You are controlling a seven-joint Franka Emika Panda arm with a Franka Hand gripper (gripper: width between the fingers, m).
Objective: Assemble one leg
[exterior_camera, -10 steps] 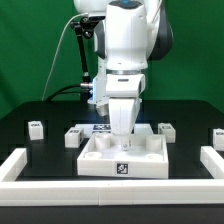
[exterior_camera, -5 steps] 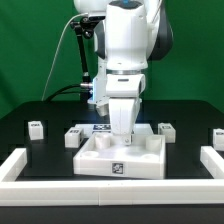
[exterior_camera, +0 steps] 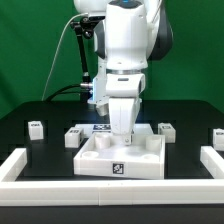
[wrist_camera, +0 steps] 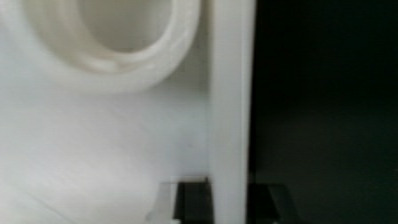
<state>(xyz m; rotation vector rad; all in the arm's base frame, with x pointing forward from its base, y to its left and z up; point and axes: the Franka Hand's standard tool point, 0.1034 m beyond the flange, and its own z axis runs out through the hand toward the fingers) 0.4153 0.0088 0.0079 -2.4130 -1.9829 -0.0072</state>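
one gripper [exterior_camera: 122, 130] (jaws hidden) grips tray's far wall.

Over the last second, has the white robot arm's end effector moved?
No. The end effector sits at the same spot over the large white tray-like part with raised rims.

Counting four small white legs across the table: outer left leg [exterior_camera: 35, 127] and inner left leg [exterior_camera: 75, 136] on the exterior view's left, inner right leg [exterior_camera: 165, 129] and outer right leg [exterior_camera: 218, 137] on its right. Counting one large white tray-like part [exterior_camera: 150, 156] in the middle, carrying one marker tag [exterior_camera: 121, 168] on its near face. Tallying three white border rails: left rail [exterior_camera: 22, 163], right rail [exterior_camera: 210, 158], near rail [exterior_camera: 110, 195]. Seeing one robot arm [exterior_camera: 125, 50]. Making out one round recess [wrist_camera: 98, 25] in the wrist view.
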